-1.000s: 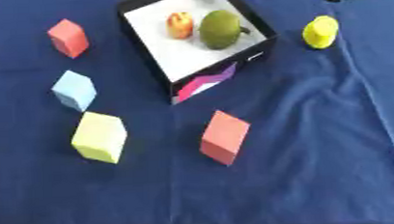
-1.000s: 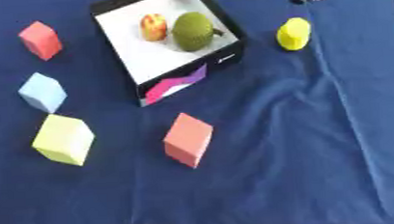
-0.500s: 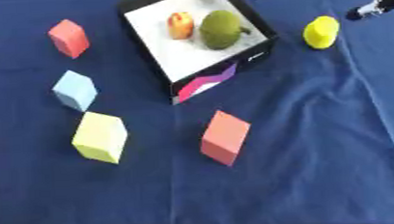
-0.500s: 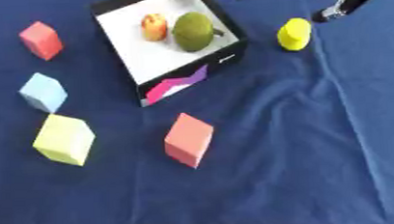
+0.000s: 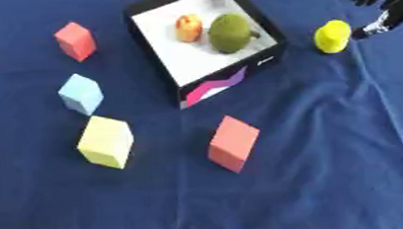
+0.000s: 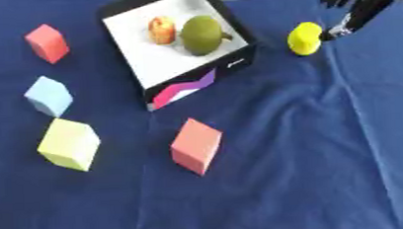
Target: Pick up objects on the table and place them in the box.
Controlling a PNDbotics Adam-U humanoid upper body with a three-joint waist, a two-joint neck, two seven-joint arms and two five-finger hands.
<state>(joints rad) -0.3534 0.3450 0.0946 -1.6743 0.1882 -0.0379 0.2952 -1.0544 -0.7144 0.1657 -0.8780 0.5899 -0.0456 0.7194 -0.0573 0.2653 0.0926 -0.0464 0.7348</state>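
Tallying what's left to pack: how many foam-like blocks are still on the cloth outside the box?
4: red block far left, light blue block below it, yellow-green block nearer still, salmon block near centre. None seems hidden.

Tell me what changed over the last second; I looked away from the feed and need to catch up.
The robot's right hand has come in from the upper right corner and now reaches down beside the yellow rounded object, fingers extended, not yet holding it. The black box with white interior, the fruits inside it and the coloured blocks on the blue cloth stayed put.
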